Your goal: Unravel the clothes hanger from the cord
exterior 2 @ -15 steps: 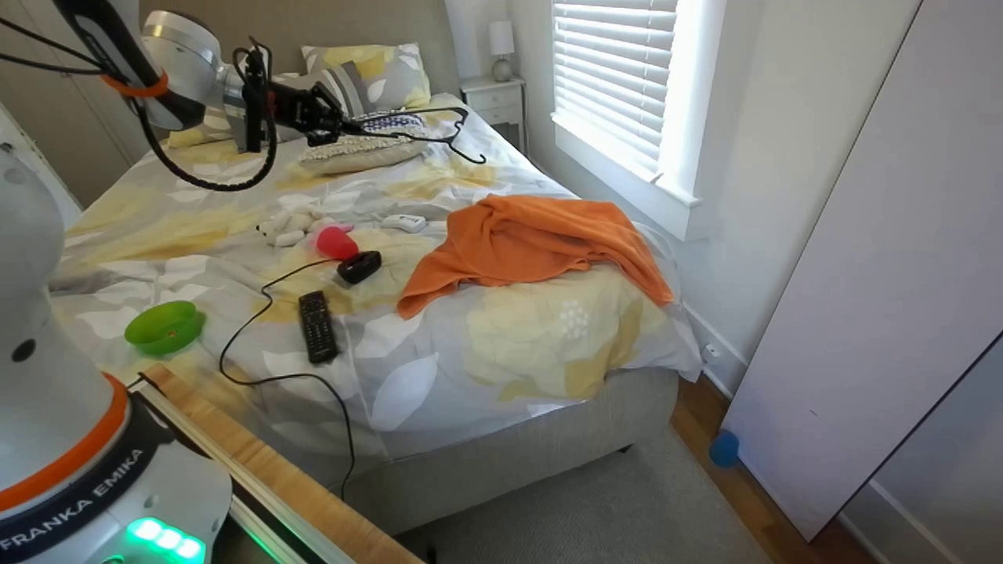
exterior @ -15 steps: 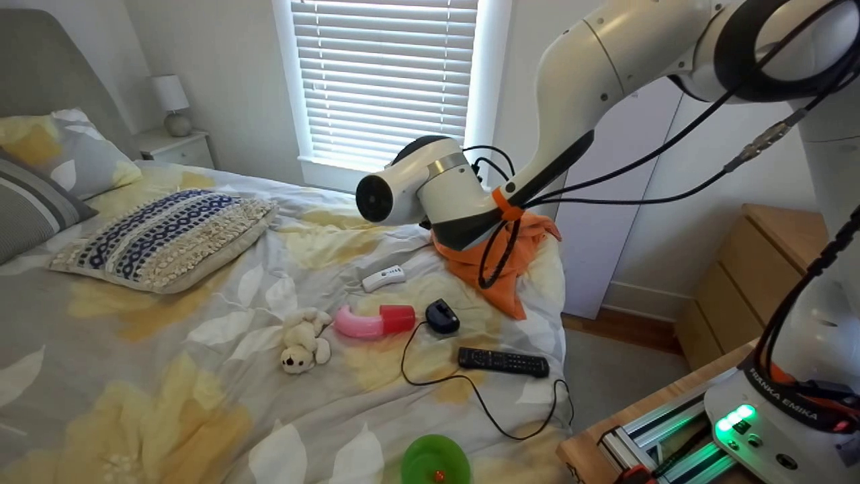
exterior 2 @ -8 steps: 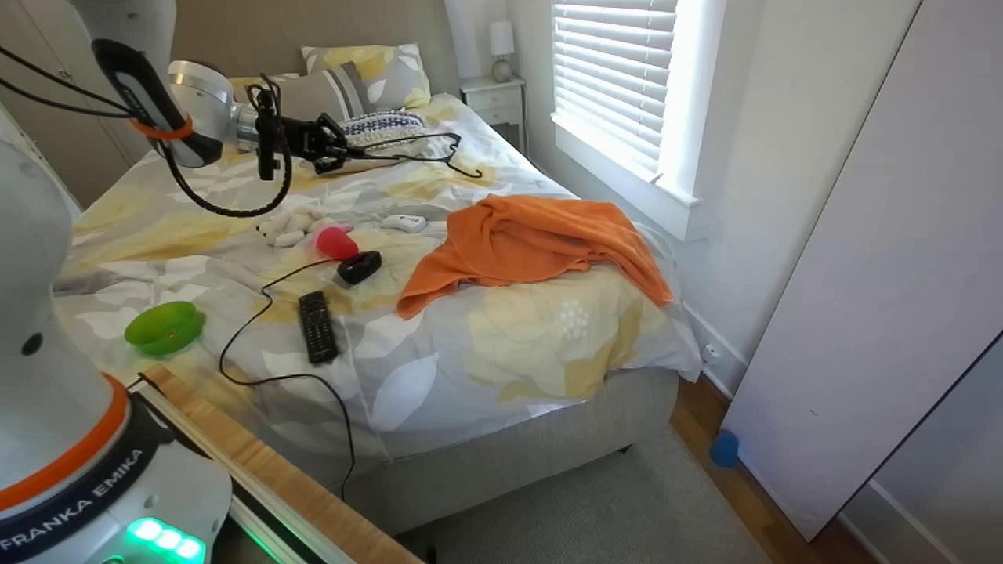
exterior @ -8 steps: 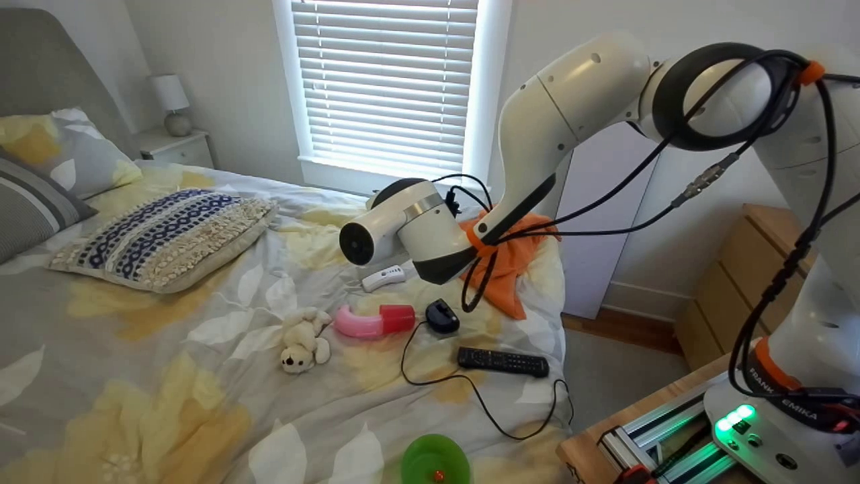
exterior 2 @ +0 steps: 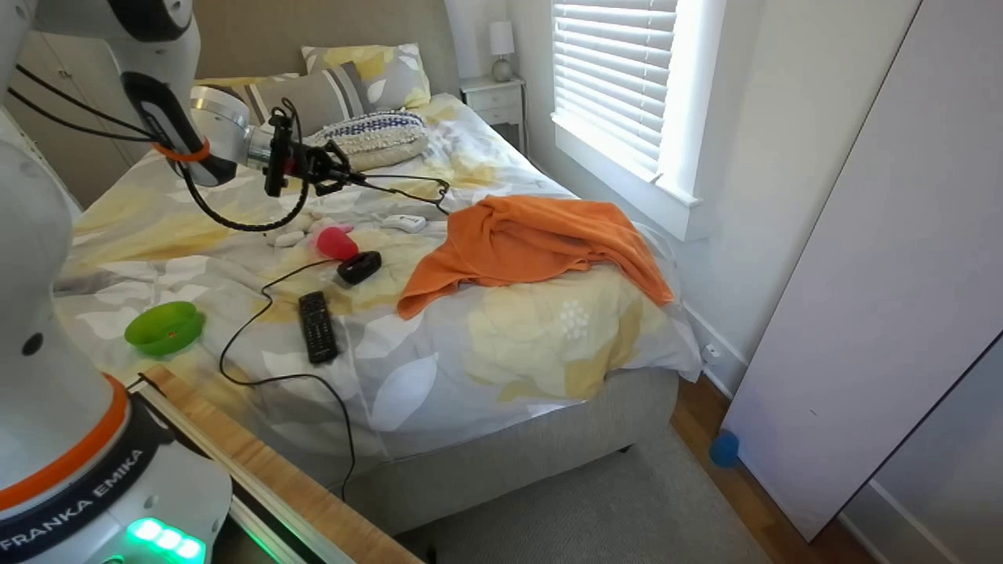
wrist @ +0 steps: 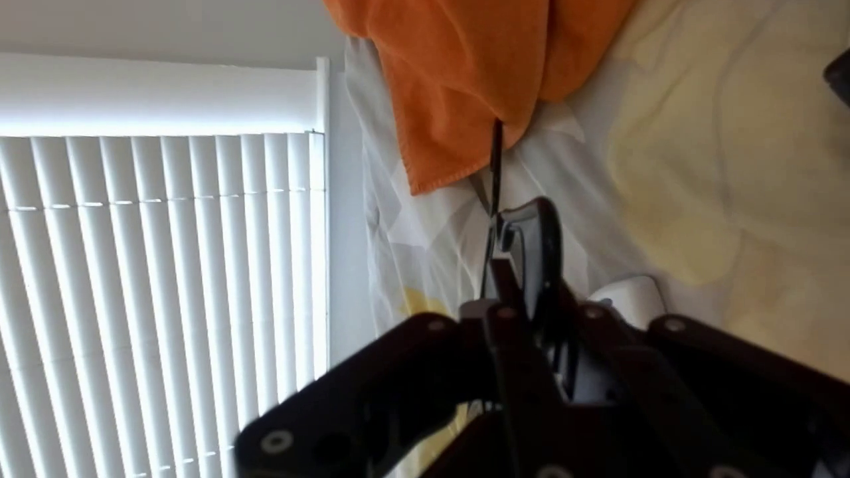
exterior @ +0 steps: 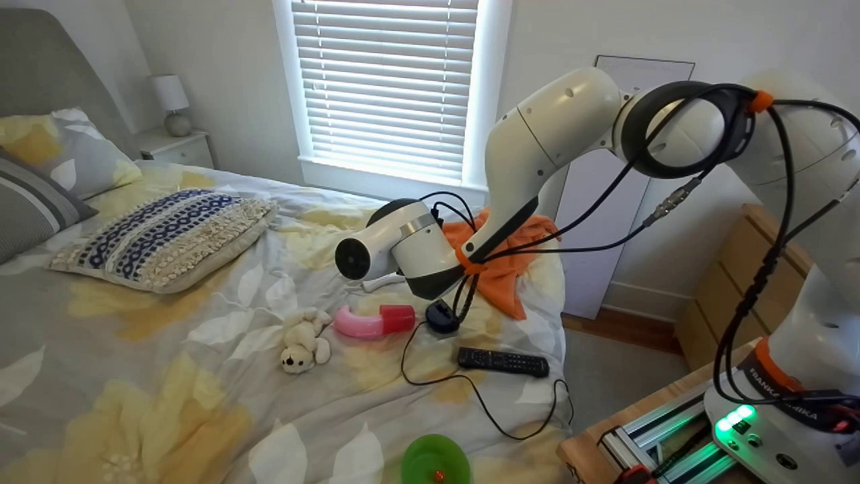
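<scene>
Over the bed (exterior 2: 509,337), end effector (exterior 2: 356,178) clamped on clothes hanger (exterior 2: 400,177), cord (exterior 2: 282,378) well apart.

an exterior view looks down toward the window (exterior: 386,87); an exterior view faces the headboard (exterior 2: 321,27), the robot base (exterior 2: 117,489) close at left. both share the orange cloth (exterior 2: 541,243), which the wrist view, turned sideways, sees nearer past the gripper (wrist: 534,292).

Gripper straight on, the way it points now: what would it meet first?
Probably the orange cloth, with the hanger in the gripper leading; contact and depth are unclear.
</scene>
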Robot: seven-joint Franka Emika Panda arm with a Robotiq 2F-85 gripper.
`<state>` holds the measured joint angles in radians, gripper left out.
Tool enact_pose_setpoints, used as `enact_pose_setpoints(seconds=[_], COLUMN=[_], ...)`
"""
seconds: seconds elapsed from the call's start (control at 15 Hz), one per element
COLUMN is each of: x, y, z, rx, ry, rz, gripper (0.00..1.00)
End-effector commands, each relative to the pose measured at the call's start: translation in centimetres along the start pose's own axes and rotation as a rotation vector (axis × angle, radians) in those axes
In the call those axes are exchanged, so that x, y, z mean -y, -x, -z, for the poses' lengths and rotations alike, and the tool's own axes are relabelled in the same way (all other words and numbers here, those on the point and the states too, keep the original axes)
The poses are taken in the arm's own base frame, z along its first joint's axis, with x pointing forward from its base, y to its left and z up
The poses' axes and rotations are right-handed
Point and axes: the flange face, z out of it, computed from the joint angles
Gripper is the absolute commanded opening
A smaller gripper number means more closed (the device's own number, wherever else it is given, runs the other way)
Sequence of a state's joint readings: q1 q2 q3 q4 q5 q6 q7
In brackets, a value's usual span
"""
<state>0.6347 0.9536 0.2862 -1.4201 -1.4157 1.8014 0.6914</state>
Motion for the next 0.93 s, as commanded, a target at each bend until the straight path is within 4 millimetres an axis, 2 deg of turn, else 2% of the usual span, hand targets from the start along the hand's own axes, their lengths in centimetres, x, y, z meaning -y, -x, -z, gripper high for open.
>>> enact_pose_setpoints(seconds=[0.0,0.07,0.2,0.47,0.67,0.87], x=[-0.3,-0.8,-3.2,-8.6,-11.8,-13.8], y=[-0.6,-0.4,0.3,2.7,4.9,7.5], z=[0.2,0.4,1.0,2.8,3.7,3.8], rx=[-0.033,-0.035,-0.016,0.021,0.008,-0.029], ry=[-0.091,-0.121,-0.157,-0.279,-0.417,-0.566], rz=[0.056,0.058,0.044,0.0,-0.047,-0.134], gripper=[0.44,0.51,0.66,0.97,1.0,1.0])
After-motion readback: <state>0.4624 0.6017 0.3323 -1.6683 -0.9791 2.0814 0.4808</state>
